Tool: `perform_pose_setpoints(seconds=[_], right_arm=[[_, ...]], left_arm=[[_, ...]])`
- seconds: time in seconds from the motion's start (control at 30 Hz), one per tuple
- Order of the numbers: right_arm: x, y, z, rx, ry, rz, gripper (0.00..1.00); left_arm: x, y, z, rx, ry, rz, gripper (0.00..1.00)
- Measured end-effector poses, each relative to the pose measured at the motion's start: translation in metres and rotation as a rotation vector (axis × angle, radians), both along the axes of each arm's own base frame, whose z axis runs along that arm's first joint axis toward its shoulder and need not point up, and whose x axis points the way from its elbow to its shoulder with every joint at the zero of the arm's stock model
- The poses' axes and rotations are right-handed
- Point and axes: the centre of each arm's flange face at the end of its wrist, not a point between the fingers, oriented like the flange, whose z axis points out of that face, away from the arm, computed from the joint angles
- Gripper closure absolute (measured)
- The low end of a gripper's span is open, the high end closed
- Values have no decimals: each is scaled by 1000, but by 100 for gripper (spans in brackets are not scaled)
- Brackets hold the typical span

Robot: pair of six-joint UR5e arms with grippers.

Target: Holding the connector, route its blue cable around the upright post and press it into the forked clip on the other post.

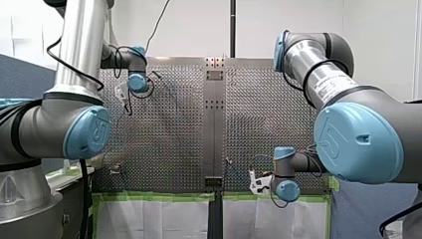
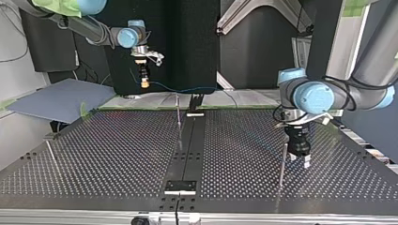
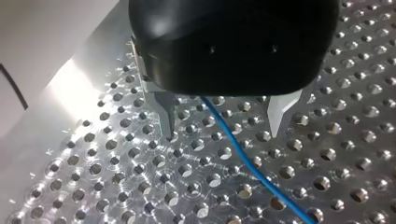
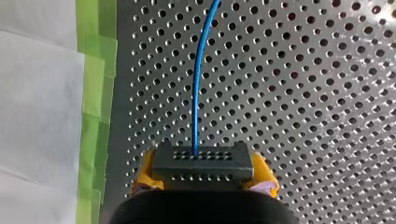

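Rigid connector (image 4: 203,161) clamped in right gripper (image 4: 204,175) near the table (image 4: 327,140) taped edge, the sound hold; blue cable (image 4: 198,84) judged light, limp; left gripper (image 3: 222,130) spread open over it

The connector (image 4: 201,161) sits between the right gripper's (image 4: 204,171) fingers, and its cable (image 4: 198,84) runs straight ahead over the perforated table (image 4: 303,93). A tape strip (image 4: 93,93) and paper (image 4: 37,116) lie beside that gripper. The cable passes between the left gripper's (image 3: 222,134) spread fingers. An upright post (image 2: 282,164) stands just beside this gripper.
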Motion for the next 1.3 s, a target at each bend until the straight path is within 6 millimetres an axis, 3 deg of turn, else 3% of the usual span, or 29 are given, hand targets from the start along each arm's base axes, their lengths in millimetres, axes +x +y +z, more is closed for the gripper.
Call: perform_pose_setpoints(seconds=[0.37,0.7,1.07,1.3], right_arm=[[8,3,1,1,0,14,100],[14,5,1,2,-5,23,100],[17,7,2,4,-4,28,100],[18,7,2,7,-2,30,100]], left_arm=[[0,-4,-2,-90,-87,-111,0],[-16,-4,17,-179,-129,-168,0],[-24,2,5,-287,-81,-165,0],[-37,5,2,-269,-35,-128,0]])
